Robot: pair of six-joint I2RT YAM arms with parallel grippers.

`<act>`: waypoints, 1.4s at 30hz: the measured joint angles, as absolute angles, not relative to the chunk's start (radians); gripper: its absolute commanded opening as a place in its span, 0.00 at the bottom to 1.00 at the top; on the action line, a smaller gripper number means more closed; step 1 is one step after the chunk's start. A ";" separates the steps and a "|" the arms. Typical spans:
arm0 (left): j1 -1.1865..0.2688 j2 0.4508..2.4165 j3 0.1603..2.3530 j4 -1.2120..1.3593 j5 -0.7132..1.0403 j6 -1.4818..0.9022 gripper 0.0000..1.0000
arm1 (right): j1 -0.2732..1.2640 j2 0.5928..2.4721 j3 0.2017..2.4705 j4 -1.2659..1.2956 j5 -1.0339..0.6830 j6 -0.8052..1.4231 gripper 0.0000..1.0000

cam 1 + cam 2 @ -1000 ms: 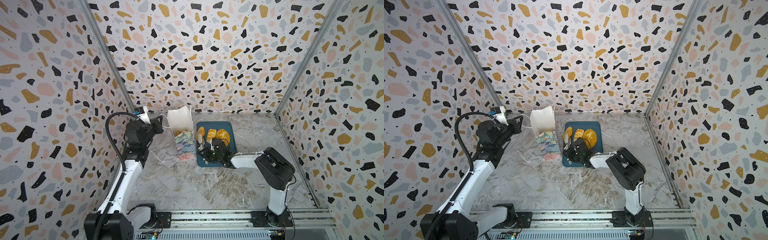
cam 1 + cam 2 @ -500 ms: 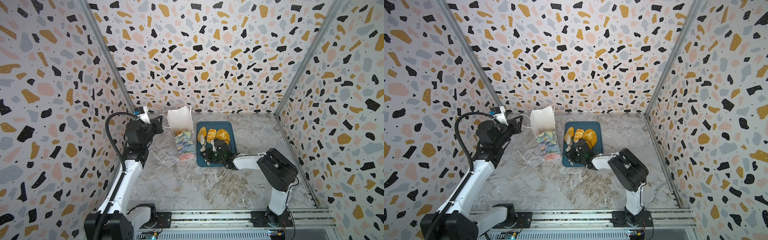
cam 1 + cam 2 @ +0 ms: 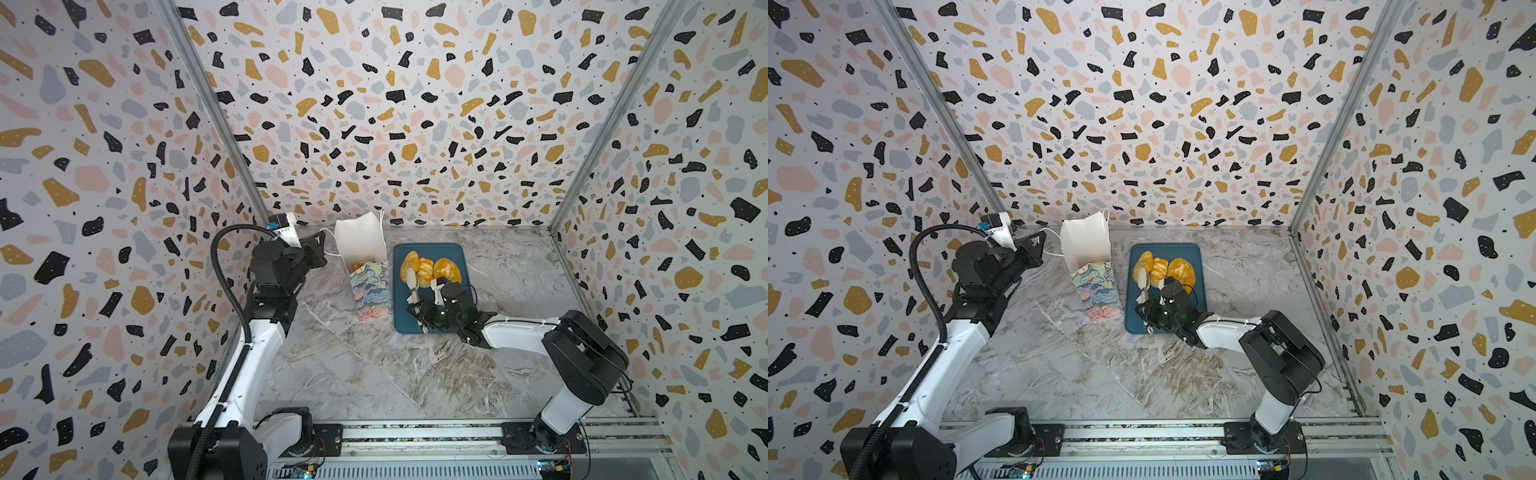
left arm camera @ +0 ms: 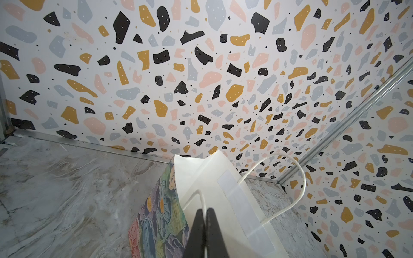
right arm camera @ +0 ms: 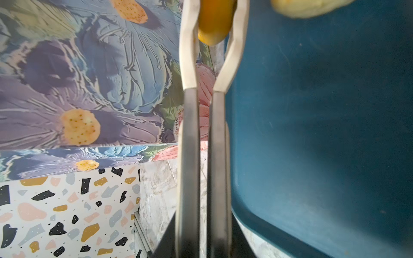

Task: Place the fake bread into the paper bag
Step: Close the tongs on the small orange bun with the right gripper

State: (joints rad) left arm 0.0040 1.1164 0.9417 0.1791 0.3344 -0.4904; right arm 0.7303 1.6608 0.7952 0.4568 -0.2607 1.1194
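Note:
The paper bag point(image 3: 372, 291) point(image 3: 1096, 291) stands upright left of the dark-blue tray point(image 3: 453, 253) point(image 3: 1192, 253), its white inside showing, with one bread point(image 3: 358, 266) visible in its mouth. My left gripper point(image 3: 320, 249) point(image 4: 204, 211) is shut on the bag's thin white cord handle point(image 4: 201, 196). Three golden pieces of fake bread point(image 3: 446, 270) point(image 3: 1181, 270) lie at the tray's far end. My right gripper point(image 3: 432, 311) point(image 5: 203, 223) is shut on metal tongs point(image 5: 190, 67) with white tips. The tips pinch an orange-yellow bread point(image 5: 214, 22).
Patterned walls close in the marble table point(image 3: 374, 374) on three sides, and a metal rail point(image 3: 415, 436) runs along the front edge. The bag's floral side point(image 5: 89, 78) stands close beside the tongs. Another bread point(image 5: 308, 9) lies on the tray point(image 5: 312, 134) just past the tips.
The tongs have closed a little more on the bread. The right arm's elbow has shifted right and nearer the front. The left arm has not moved.

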 measured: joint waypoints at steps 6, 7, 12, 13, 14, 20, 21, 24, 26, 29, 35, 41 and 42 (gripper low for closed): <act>0.004 1.116 0.942 0.179 0.334 -0.490 0.00 | 0.731 1.609 0.756 0.452 -0.253 1.116 0.14; 0.004 1.116 0.942 0.179 0.334 -0.490 0.00 | 0.733 1.602 0.752 0.450 -0.252 1.114 0.14; 0.004 1.116 0.942 0.179 0.334 -0.490 0.00 | 0.735 1.555 0.736 0.429 -0.242 1.106 0.14; 0.004 1.116 0.942 0.179 0.334 -0.490 0.00 | 0.735 1.542 0.733 0.421 -0.239 1.102 0.14; 0.004 1.116 0.942 0.179 0.334 -0.490 0.00 | 0.735 1.534 0.732 0.417 -0.238 1.099 0.14; 0.004 1.116 0.942 0.179 0.334 -0.490 0.00 | 0.738 1.473 0.709 0.404 -0.217 1.075 0.14; 0.004 1.116 0.942 0.179 0.334 -0.490 0.00 | 0.738 1.461 0.702 0.396 -0.213 1.070 0.14; 0.004 1.116 0.942 0.179 0.334 -0.490 0.00 | 0.738 1.433 0.687 0.371 -0.201 1.057 0.13; 0.004 1.116 0.942 0.179 0.334 -0.490 0.00 | 0.738 1.415 0.677 0.355 -0.189 1.048 0.13; 0.004 1.116 0.942 0.179 0.334 -0.490 0.00 | 0.739 1.385 0.665 0.331 -0.179 1.036 0.13; 0.004 1.114 0.942 0.179 0.334 -0.490 0.00 | 0.742 1.320 0.653 0.290 -0.152 1.007 0.13; 0.004 1.110 0.942 0.179 0.331 -0.490 0.00 | 0.749 1.260 0.653 0.245 -0.120 0.976 0.12; 0.004 1.110 0.942 0.179 0.331 -0.490 0.00 | 0.749 1.250 0.653 0.236 -0.116 0.972 0.12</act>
